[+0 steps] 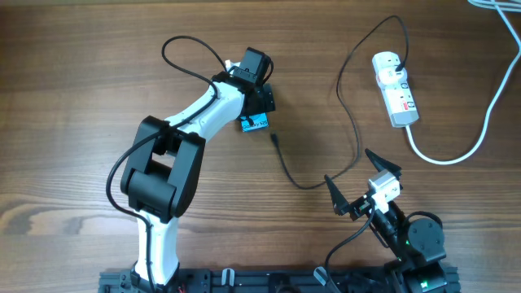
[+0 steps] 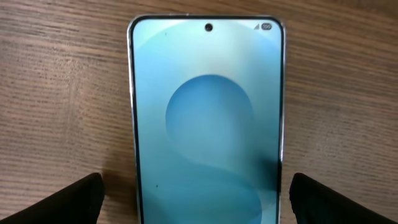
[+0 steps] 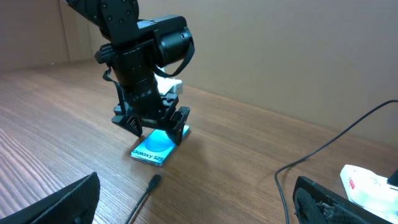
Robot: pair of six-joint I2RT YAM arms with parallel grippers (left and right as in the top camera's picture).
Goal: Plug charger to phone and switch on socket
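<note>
Beneath the spread left end effector [image 1: 259, 112], the phone [image 1: 254, 124] sits mostly hidden; right end effector [image 1: 348, 164] spread too.

The left arm [image 1: 203, 114] is made of white links and black joint housings, and a thin black cable [image 1: 181, 47] is looped beside it. The right arm [image 1: 423, 236] is mostly black, with a white camera block [image 1: 383, 187] and a green light [image 1: 404, 241]. Black pointed fingers [image 3: 68, 199] are carried by the right end effector [image 3: 196, 180].

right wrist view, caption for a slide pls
Left gripper poised open over the lit teal-screen Galaxy smartphone on the wooden table, thin black charger cable lying unplugged nearby.
</note>
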